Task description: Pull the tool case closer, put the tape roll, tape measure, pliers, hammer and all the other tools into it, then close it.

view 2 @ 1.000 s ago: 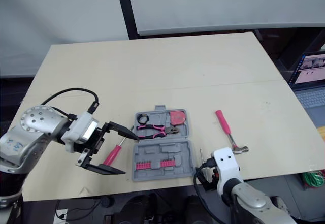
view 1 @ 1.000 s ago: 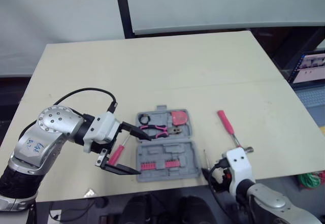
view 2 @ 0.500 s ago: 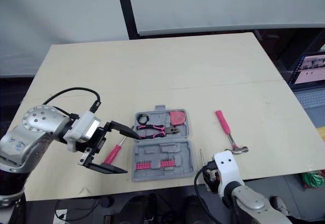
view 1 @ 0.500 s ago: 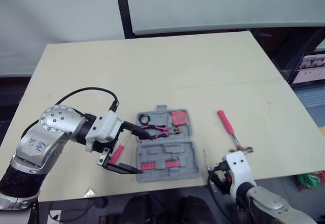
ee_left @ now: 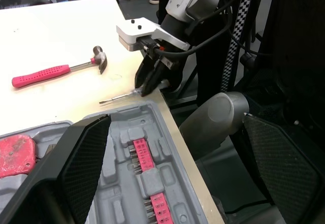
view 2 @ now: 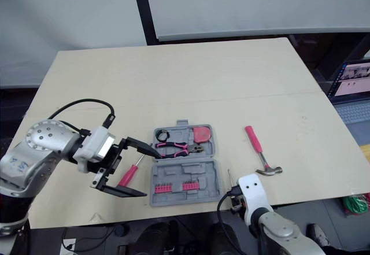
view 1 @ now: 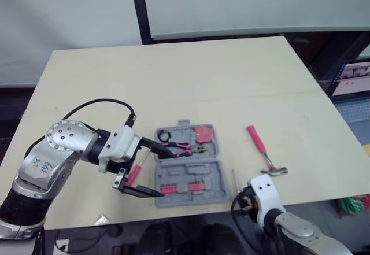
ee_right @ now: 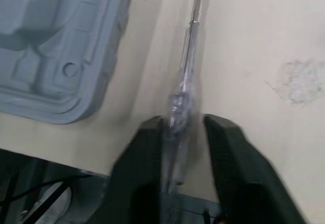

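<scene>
Gripping slim clear-handled screwdriver (ee_right: 189, 46) in right hand (ee_right: 184, 126) | left hand (view 1: 165, 175) apart | grey tool case (view 1: 202, 187) open

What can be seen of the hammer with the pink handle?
The hammer with the pink handle has a textured pink grip, a thin bare metal neck and a silver claw head. It lies flat on the beige table, to the robot's right of the open grey plastic tool case and apart from it. Its head points toward the robot, its grip end away. Only the table touches it.
</scene>
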